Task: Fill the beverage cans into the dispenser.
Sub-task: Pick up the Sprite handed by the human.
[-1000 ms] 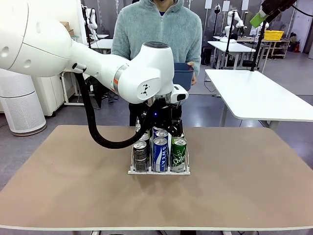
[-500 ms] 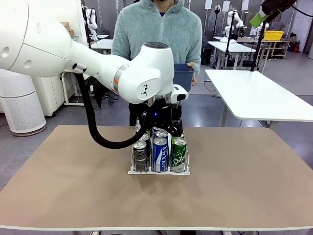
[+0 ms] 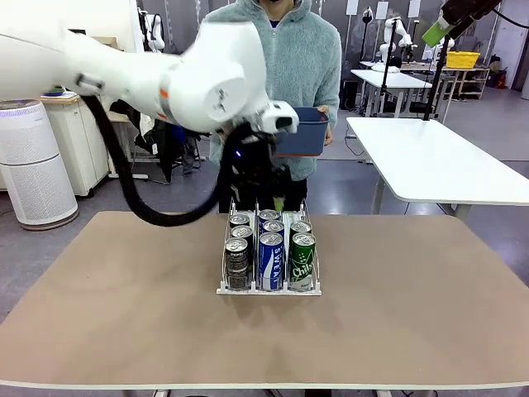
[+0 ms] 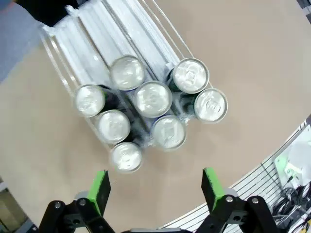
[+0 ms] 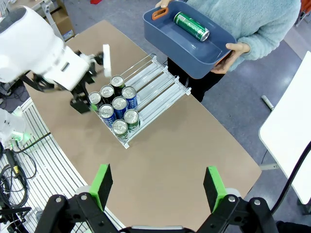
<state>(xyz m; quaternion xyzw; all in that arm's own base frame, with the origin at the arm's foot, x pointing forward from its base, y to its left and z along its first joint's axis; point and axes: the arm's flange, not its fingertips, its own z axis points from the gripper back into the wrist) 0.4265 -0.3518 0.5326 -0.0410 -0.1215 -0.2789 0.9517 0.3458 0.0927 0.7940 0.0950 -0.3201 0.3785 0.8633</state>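
Noted since the earlier frame: lift of the left hand (image 4: 155, 187) up and away from the rear of the dispenser (image 3: 269, 290), uncovering the rear rows. Counted eight beverage cans (image 3: 271, 248) upright in the rack, three in each of two lanes and two in the green lane. Located dispenser mid-bench (image 3: 413, 314), nearer the far edge. Found left hand released and empty; right hand (image 5: 158, 187) likewise, high above. Sighted one green can (image 5: 191, 26) lying in the blue bin (image 5: 189, 53), held by the person (image 3: 273, 50). Judged fill near complete.
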